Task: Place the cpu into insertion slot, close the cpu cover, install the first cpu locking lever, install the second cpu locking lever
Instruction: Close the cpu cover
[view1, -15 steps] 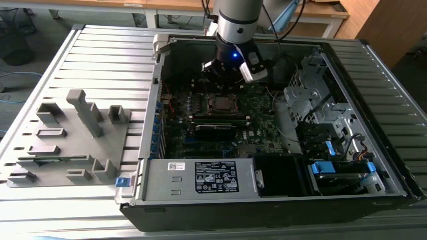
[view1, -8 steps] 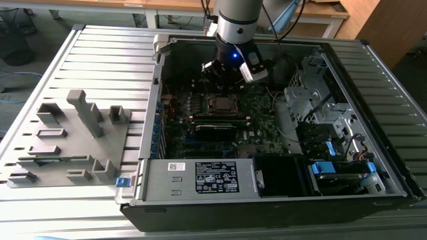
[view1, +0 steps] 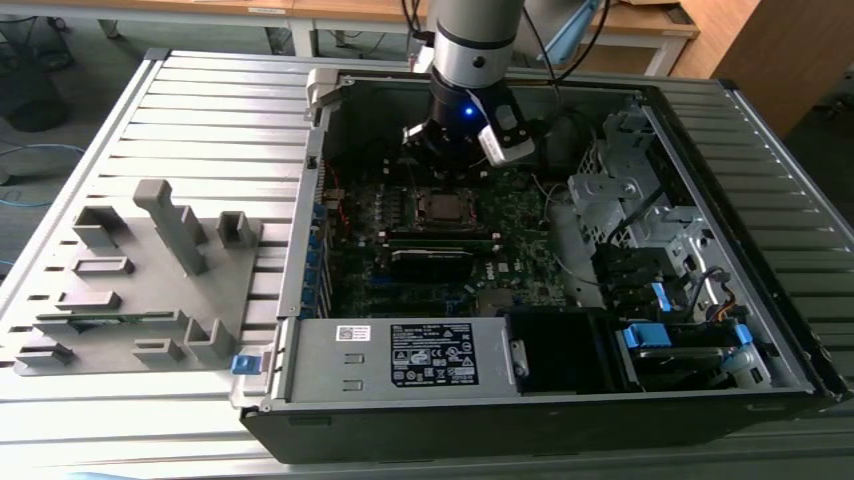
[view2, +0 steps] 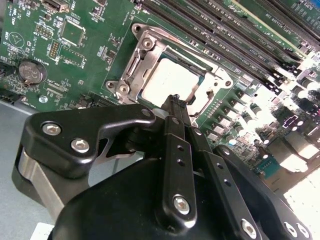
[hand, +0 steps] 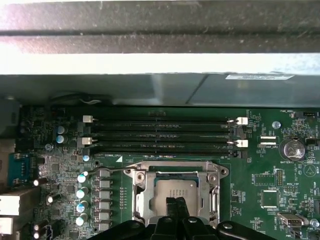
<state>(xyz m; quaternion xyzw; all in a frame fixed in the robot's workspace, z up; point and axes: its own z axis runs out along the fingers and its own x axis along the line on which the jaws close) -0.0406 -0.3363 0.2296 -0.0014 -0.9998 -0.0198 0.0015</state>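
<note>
One gripper, exterior view: gripper (view1: 449, 168) hanging low inside the open computer case (view1: 318, 190), straight above the insertion slot (view1: 418, 207), presumably to reach the socket from directly overhead
Count, exterior view: one arm, one case on the slatted table (view1: 200, 100), one grey fixture tray (view1: 147, 270) on the exterior view's left, well apart from the socket
Cpu, second wrist view: cpu (view2: 167, 80) lying flat in the insertion slot, silvery face up, judged already placed
Cover, second wrist view: cpu cover (view2: 136, 62) lying flat around the cpu, with the chip's face visible through the window, judged closed, likely to pin the chip down
Jaws, second wrist view: closed tight, tips together with nothing seen between them, poised just over the cpu's near edge, probably to push as one narrow point rather than to grasp
Contact, second wrist view: touching the chip or just clear of it, cannot tell
Count, second wrist view: one cpu, one cover, two fingers (view2: 177, 150), one coin battery (view2: 31, 71)
Gripper, first wrist view: closed tips (hand: 176, 204) over the cpu (hand: 175, 192), with the cover's frame flat on either side
Lever, first wrist view: one thin metal rod (hand: 106, 169) running off a socket corner, possibly a locking lever, latched or not cannot tell
Count, first wrist view: four long black memory slots (hand: 160, 134) as far as countable, just beyond the socket on the green circuit board (hand: 265, 165), plus one coin battery and one cpu
</note>
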